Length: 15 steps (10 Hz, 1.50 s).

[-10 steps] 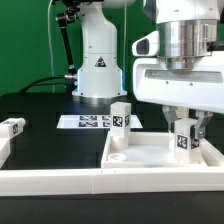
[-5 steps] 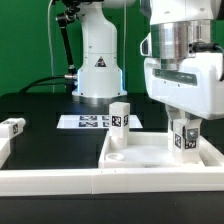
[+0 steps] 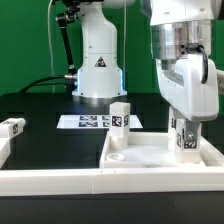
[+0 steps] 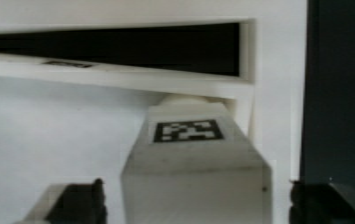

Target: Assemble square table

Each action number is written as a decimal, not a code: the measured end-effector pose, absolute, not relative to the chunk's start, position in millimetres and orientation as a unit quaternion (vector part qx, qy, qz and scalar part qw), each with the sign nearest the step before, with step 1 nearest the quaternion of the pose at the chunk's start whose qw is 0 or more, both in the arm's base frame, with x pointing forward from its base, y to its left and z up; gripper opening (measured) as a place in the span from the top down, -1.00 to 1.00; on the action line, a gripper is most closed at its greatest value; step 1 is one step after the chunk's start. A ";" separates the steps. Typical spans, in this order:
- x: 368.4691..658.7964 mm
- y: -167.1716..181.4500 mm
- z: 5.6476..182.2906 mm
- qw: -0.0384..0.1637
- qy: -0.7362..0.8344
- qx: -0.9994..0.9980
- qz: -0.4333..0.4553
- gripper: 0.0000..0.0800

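Observation:
The square tabletop slab (image 3: pixel 150 152) lies flat at the front of the exterior view, rim up. One white leg (image 3: pixel 120 119) stands at its far left corner. A second leg (image 3: pixel 183 142) stands at its right corner, tag facing the camera. My gripper (image 3: pixel 183 128) straddles this second leg from above, hand turned edge-on. In the wrist view the tagged leg (image 4: pixel 193 150) sits between my dark fingers (image 4: pixel 76 203), with a thin gap on each side; my gripper (image 4: pixel 195 202) looks open around it. A third leg (image 3: pixel 12 128) lies at the left.
The marker board (image 3: pixel 88 122) lies behind the slab. A long white border rail (image 3: pixel 60 181) runs along the front. The robot's white base (image 3: pixel 97 60) stands at the back, with cables beside it.
My hand has turned about its vertical axis over the right leg, from broadside to nearly edge-on. The leg's tag has turned with the hand.

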<state>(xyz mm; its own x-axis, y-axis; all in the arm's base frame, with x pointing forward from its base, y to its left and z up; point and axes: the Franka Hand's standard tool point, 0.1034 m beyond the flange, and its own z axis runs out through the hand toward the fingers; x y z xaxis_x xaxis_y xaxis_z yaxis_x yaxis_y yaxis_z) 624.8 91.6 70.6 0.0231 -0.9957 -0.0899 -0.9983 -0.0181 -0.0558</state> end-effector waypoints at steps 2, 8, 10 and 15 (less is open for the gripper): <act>626.1 98.2 71.6 0.058 0.622 -0.781 -0.003 -0.57; 626.8 93.9 70.0 0.052 0.427 -0.902 -0.026 -0.62; 623.7 99.6 69.7 0.027 0.300 -0.953 -0.033 -0.62; 625.7 90.3 70.6 0.012 0.101 -0.994 -0.040 -0.62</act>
<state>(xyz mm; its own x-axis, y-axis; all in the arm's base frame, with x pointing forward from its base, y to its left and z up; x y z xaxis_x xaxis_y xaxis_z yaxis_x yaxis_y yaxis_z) 625.7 90.3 70.6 0.9765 -0.2016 0.0767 -0.1997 -0.9793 -0.0323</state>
